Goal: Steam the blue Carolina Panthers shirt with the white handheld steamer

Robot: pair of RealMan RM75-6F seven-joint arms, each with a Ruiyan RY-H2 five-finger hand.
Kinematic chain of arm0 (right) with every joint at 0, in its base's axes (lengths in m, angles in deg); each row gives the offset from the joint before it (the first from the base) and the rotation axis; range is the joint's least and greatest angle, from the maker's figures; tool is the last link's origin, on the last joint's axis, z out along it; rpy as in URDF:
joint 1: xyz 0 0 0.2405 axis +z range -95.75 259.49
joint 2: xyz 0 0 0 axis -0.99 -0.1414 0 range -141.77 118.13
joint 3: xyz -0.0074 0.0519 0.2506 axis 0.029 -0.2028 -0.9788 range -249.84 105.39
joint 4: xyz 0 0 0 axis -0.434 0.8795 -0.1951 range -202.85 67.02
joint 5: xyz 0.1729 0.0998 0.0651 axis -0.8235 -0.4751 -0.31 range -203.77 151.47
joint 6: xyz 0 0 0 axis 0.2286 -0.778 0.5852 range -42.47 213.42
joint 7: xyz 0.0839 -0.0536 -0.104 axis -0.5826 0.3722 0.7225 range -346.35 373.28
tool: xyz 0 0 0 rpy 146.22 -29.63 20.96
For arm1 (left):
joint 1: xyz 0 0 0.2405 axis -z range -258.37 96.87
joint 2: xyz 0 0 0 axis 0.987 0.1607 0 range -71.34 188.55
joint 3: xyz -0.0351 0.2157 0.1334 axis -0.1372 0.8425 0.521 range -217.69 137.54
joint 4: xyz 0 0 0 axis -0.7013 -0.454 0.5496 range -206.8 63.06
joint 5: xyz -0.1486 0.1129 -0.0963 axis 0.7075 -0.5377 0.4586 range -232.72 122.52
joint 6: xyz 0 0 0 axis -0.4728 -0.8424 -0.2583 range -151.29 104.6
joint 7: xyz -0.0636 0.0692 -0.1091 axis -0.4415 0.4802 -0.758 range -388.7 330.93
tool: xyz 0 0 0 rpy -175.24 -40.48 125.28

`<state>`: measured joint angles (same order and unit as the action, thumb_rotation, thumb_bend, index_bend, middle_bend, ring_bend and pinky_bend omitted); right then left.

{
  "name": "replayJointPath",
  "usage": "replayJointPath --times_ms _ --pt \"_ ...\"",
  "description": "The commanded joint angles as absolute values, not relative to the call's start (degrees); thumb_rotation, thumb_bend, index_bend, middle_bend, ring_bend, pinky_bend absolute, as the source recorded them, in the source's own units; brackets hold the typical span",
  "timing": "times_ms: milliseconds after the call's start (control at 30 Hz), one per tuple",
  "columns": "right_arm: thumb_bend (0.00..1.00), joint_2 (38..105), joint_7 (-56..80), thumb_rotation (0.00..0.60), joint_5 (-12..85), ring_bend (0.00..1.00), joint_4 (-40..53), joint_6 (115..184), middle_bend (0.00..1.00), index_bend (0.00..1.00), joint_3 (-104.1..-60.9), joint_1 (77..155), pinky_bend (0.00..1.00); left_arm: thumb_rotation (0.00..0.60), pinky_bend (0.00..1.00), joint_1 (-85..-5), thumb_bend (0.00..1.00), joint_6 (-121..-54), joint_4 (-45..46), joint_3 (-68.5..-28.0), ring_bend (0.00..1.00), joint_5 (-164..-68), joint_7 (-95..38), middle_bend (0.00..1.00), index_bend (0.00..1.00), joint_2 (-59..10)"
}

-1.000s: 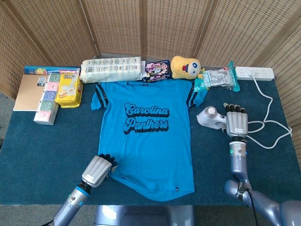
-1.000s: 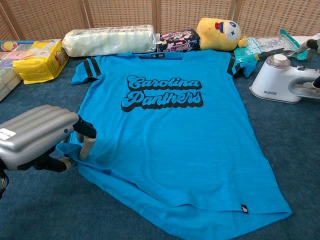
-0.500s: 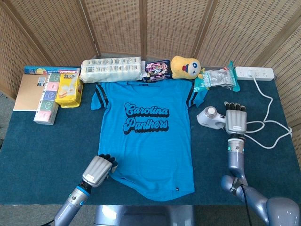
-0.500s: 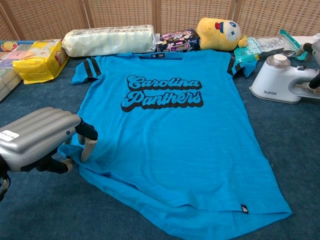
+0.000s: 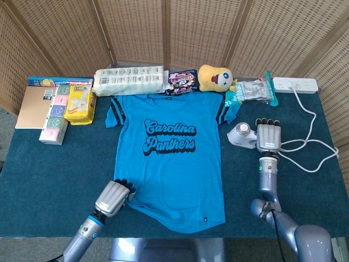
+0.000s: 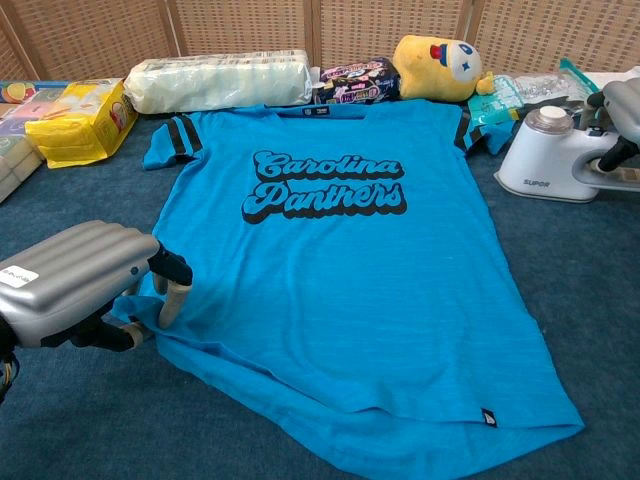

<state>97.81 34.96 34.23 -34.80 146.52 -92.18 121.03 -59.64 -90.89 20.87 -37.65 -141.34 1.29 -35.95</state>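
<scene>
The blue Carolina Panthers shirt (image 5: 169,158) lies flat on the dark blue table (image 5: 54,169), printed side up, collar toward the back. My left hand (image 5: 114,197) sits at the shirt's lower left hem; in the chest view its fingers (image 6: 170,290) pinch that hem, which is bunched up there. The white handheld steamer (image 5: 241,134) stands right of the shirt near the right sleeve. My right hand (image 5: 269,136) lies over its handle. In the chest view the steamer (image 6: 545,160) shows at the right edge, with the right hand (image 6: 620,105) wrapped around the handle and partly cut off.
The steamer's white cable (image 5: 311,150) loops to a power strip (image 5: 294,84) at the back right. Along the back stand a yellow plush toy (image 5: 214,78), snack packets (image 5: 181,81), a long wrapped pack (image 5: 129,81), a yellow pack (image 5: 79,103) and books (image 5: 35,106).
My right hand and the steamer have shifted slightly toward the back and left together. The left hand keeps its hold on the hem, almost unmoved.
</scene>
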Motion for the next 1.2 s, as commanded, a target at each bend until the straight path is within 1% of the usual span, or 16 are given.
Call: replayJointPath --times_ms 33,133,200,300,467,633,833,1067,1200 --pt "0.41 98.16 34.23 0.599 34.38 0.46 -35.85 145.81 0.47 0.46 -92.54 121.58 0.36 0.6 0.5 -59.67 0.48 -90.9 20.74 -37.64 0.44 -141.19 1.17 0.53 0.66 -35.98" --pt "0.41 98.24 33.34 0.6 34.25 0.54 -36.58 144.94 0.54 0.51 -92.97 121.86 0.47 0.6 0.5 -59.72 0.47 -90.97 20.6 -37.66 0.44 -141.0 0.99 0.53 0.66 -36.1" --pt "0.41 98.26 32.57 0.597 34.11 0.6 -36.79 144.47 0.58 0.55 -93.28 121.95 0.57 0.6 0.5 -59.74 0.48 -91.0 20.56 -37.64 0.44 -140.93 0.92 0.53 0.66 -36.17" --pt "0.41 98.23 31.12 0.598 34.4 0.65 -37.63 143.87 0.61 0.58 -93.42 122.15 0.63 0.6 0.5 -59.73 0.48 -90.97 20.42 -37.63 0.44 -140.8 0.93 0.53 0.66 -36.3" --pt "0.4 98.49 29.93 0.6 34.5 0.7 -38.98 142.43 0.66 0.62 -93.53 122.39 0.65 0.6 0.49 -59.62 0.48 -90.73 20.39 -37.62 0.44 -140.48 1.21 0.53 0.66 -36.36" --pt "0.4 98.84 28.89 0.6 34.47 0.71 -39.77 141.36 0.68 0.65 -93.77 122.61 0.67 0.6 0.49 -59.65 0.48 -90.94 20.54 -37.66 0.44 -140.37 1.37 0.53 0.66 -36.35" --pt "0.4 98.23 25.44 0.6 34.94 0.73 -38.16 142.34 0.7 0.68 -94.41 122.31 0.7 0.6 0.49 -59.73 0.47 -91.23 20.48 -37.72 0.44 -140.22 1.27 0.53 0.66 -36.18" --pt "0.39 95.53 21.73 0.6 35.17 0.75 -31.91 144.94 0.71 0.68 -95.48 120.8 0.71 0.6 0.49 -59.77 0.48 -91.41 20.33 -37.65 0.44 -140.26 1.16 0.53 0.66 -36.13" --pt "0.39 93.05 21.47 0.6 35.35 0.75 -25.41 146.91 0.71 0.68 -95.63 119.28 0.71 0.6 0.49 -59.76 0.48 -91.6 20.55 -37.68 0.44 -140.34 1.44 0.53 0.66 -35.84"
